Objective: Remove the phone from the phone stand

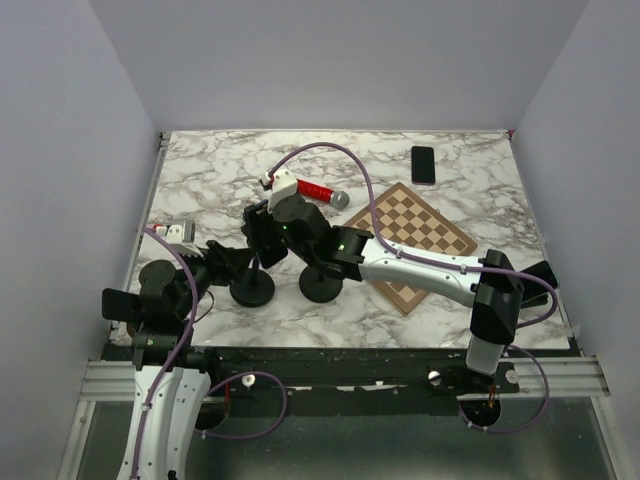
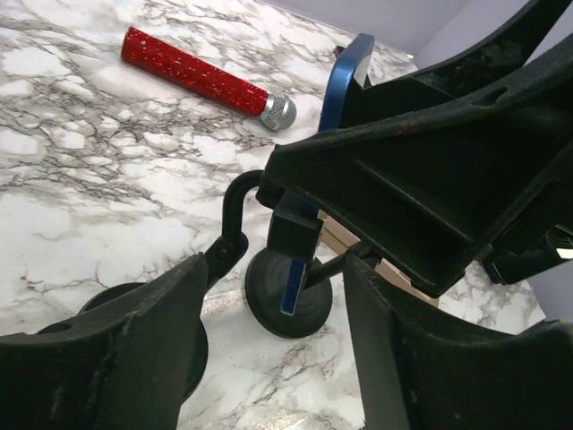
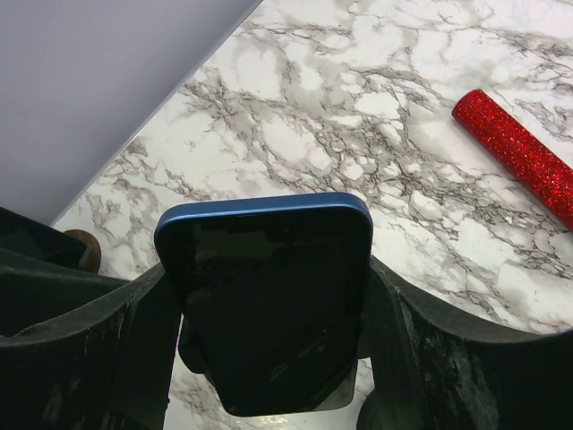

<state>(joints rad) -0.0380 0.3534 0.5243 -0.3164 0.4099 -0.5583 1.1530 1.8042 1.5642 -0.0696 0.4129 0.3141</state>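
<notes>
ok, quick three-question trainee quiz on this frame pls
1. True or false: the red glitter microphone lies on the wooden checkerboard.
2. What sits between the fingers of the right gripper? A) blue-edged smartphone B) the microphone C) a black phone lying flat
3. How many round black stand bases show in the top view?
Key: 1 false, it lies on the marble; 2 A; 3 two.
</notes>
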